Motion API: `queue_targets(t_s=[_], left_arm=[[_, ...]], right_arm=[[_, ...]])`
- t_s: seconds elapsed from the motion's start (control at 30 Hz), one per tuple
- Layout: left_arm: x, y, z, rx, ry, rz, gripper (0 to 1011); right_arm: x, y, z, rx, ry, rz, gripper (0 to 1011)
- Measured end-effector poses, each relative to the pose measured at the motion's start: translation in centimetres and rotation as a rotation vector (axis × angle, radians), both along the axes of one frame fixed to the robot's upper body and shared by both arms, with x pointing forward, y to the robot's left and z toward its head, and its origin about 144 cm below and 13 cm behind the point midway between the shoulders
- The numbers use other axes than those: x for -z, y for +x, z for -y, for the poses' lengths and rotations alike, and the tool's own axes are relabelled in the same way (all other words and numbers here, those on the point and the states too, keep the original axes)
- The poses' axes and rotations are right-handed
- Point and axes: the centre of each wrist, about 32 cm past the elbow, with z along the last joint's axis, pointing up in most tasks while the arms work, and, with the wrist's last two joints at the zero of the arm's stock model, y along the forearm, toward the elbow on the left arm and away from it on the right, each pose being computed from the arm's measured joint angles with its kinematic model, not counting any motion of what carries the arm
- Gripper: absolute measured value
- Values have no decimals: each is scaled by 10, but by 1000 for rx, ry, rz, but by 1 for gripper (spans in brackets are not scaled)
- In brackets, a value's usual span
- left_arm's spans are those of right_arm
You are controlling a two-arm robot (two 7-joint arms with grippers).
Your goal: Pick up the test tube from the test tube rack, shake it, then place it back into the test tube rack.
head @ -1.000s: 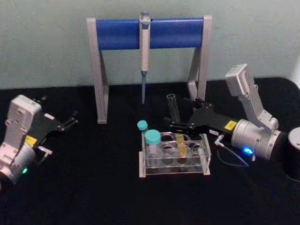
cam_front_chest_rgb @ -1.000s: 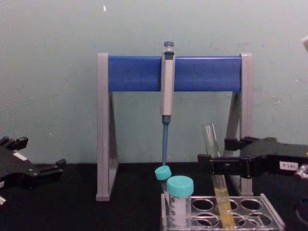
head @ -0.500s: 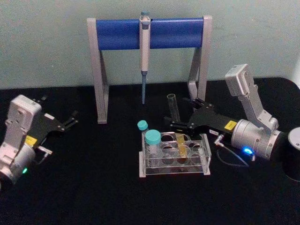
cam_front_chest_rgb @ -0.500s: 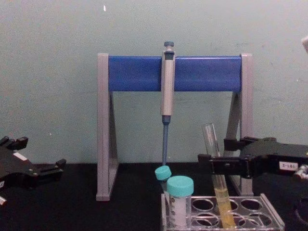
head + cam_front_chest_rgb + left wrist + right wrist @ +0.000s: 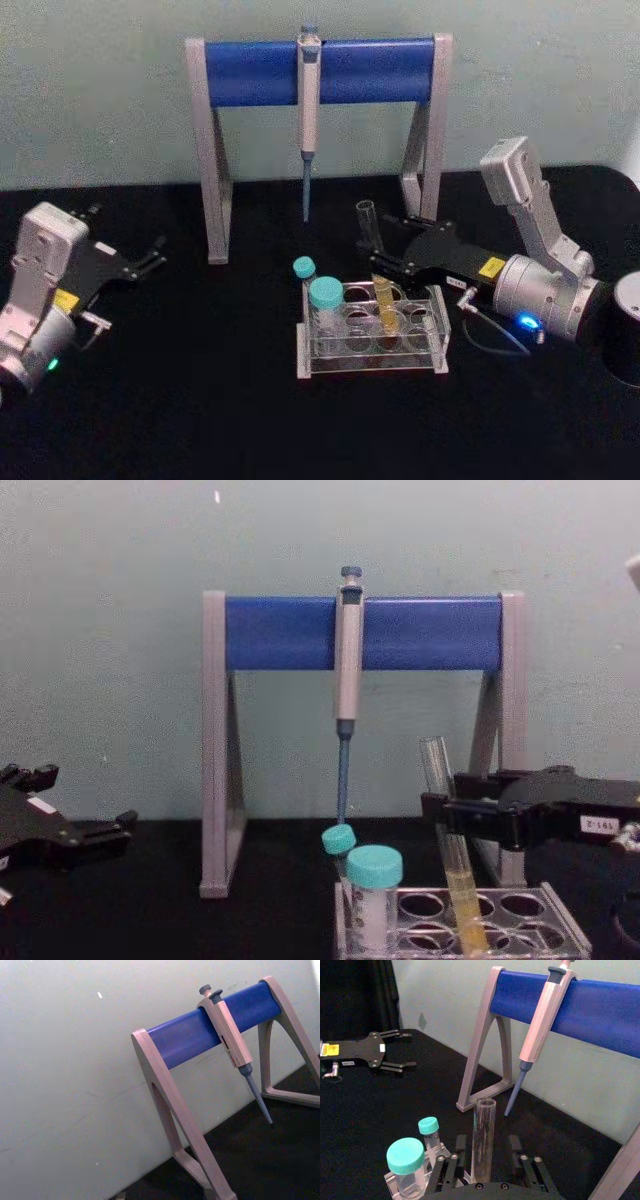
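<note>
Right wrist view puts the right gripper (image 5: 486, 1137) low over the rack. Its two black fingers are spread apart, one on each side of the test tube (image 5: 484, 1140). A gap shows between the glass and each finger, so the claw brackets the tube without clamping it.

The tube stands between those fingers with its open mouth uppermost. In the chest view it leans a little, with its top toward the robot's left. Its lower part, holding yellow liquid, sits down in a hole of the test tube rack (image 5: 370, 357), to the right of the vials.

Two teal-capped vials stand at the rack's left end, a larger one (image 5: 325, 293) in front and a smaller one (image 5: 304, 267) behind it. The rack rests on the black table (image 5: 200, 400).

Behind the rack stands the grey-and-blue pipette stand (image 5: 250, 72), with a pipette (image 5: 308, 110) hanging tip down from its bar.

Far to the left, well apart from the rack, the left gripper (image 5: 155, 255) rests parked above the table with its fingers apart and nothing between them.
</note>
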Motion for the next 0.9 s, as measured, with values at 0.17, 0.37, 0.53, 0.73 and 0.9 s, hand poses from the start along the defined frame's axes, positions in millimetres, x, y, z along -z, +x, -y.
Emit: queue_targets(t_s=[0.17,0.37,0.53,0.73,0.9], left_arm=[[0,0,0,0,0,0,1001],[0,0,0,0,0,0,1001],[0,0,0,0,0,0,1001],[0,0,0,0,0,0,1001],[0,0,0,0,0,0,1001]], right_arm=[[0,0,0,0,0,0,400],[0,0,0,0,0,0,230],[0,0,0,0,0,0,226],[0,0,0,0,0,0,226],[0,0,0,0,0,0,226]])
